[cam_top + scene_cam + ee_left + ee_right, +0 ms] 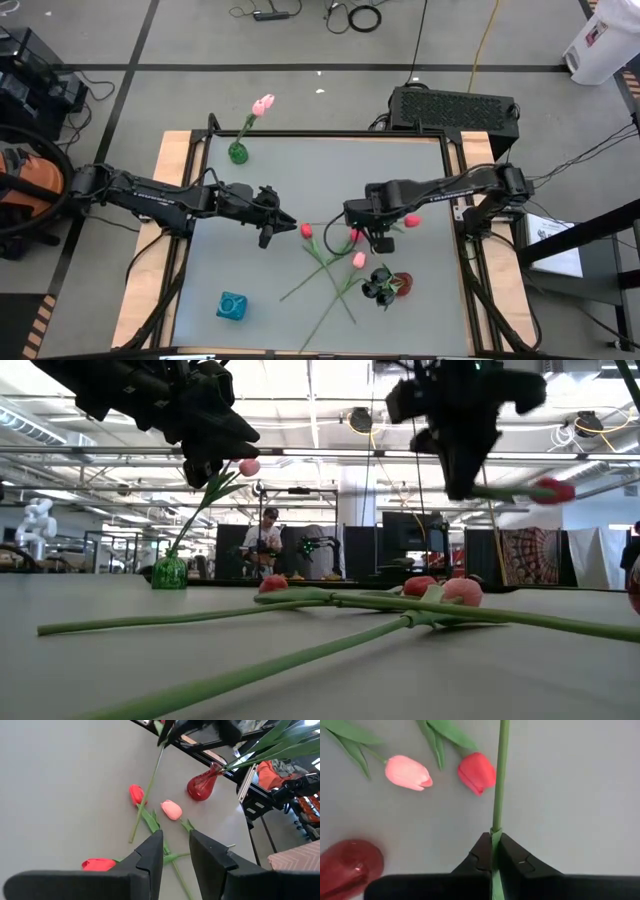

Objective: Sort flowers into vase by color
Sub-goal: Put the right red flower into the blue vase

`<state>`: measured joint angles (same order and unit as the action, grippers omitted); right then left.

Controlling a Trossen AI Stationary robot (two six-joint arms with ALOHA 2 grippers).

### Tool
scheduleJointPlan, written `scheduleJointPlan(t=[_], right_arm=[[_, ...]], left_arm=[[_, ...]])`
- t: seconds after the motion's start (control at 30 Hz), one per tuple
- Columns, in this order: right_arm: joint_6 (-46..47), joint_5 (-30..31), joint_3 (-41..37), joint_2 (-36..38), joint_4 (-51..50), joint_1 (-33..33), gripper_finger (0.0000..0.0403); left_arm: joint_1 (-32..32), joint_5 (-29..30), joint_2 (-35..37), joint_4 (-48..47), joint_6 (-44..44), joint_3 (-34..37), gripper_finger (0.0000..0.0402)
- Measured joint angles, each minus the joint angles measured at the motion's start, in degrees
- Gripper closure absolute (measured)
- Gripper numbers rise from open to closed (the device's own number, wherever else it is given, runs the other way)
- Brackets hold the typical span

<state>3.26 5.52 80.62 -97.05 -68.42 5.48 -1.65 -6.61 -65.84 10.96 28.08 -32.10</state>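
My right gripper [374, 238] hangs above the table's middle, shut on a red-headed flower [553, 490] that is lifted clear. On the table below lie two red tulips [306, 231] [476, 772] and a pink tulip [409, 772], their green stems crossing. A red vase [402, 284] holds black flowers [379, 285]. At the far left a green vase [238, 152] holds two pink tulips [263, 103]. A blue vase [232, 306] stands near the front. My left gripper [175, 855] hovers open left of the pile, holding nothing. My right gripper pinches the flower's thin green stem [495, 832] between its two fingers, some way from the red head [412, 221]. The fingers point down from above and lie across the stem. The flower hangs about level, clear of the table, with its head toward the table's right.
A raised frame [300, 133] edges the grey tabletop. The loose stems spread toward the near edge in the middle. A black box [455, 107] sits beyond the far right corner. People and equipment stand in the room behind.
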Motion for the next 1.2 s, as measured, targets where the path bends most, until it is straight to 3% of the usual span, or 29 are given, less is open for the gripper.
scheduleJointPlan(t=[0.37,0.53,0.77,0.87,1.1,1.2], right_arm=[[-0.95,2.05,12.88,0.08,-17.37,-0.22,0.0399],[0.39,1.72,16.12,0.10,-21.55,-0.20,0.0399],[-1.56,-1.33,16.54,0.10,-20.80,-0.17,0.0400],[-2.35,-1.37,16.54,0.10,-20.05,-0.17,0.0400],[-6.26,-1.13,16.54,0.10,-16.05,-0.17,0.0400],[-8.28,-0.90,16.54,0.10,-14.09,-0.26,0.0401]], left_arm=[[0.02,-1.98,0.00,0.00,-0.84,0.00,0.0301],[-0.04,-9.70,0.00,0.04,-6.44,0.00,0.0301],[0.02,-10.16,0.00,-0.09,-17.92,-2.22,0.0301],[-0.02,-7.95,0.00,-0.11,-24.91,-3.67,0.0301],[0.05,3.37,0.00,0.09,-37.66,-6.88,0.0301],[0.61,3.87,0.00,0.10,-38.97,-7.79,0.0301]])
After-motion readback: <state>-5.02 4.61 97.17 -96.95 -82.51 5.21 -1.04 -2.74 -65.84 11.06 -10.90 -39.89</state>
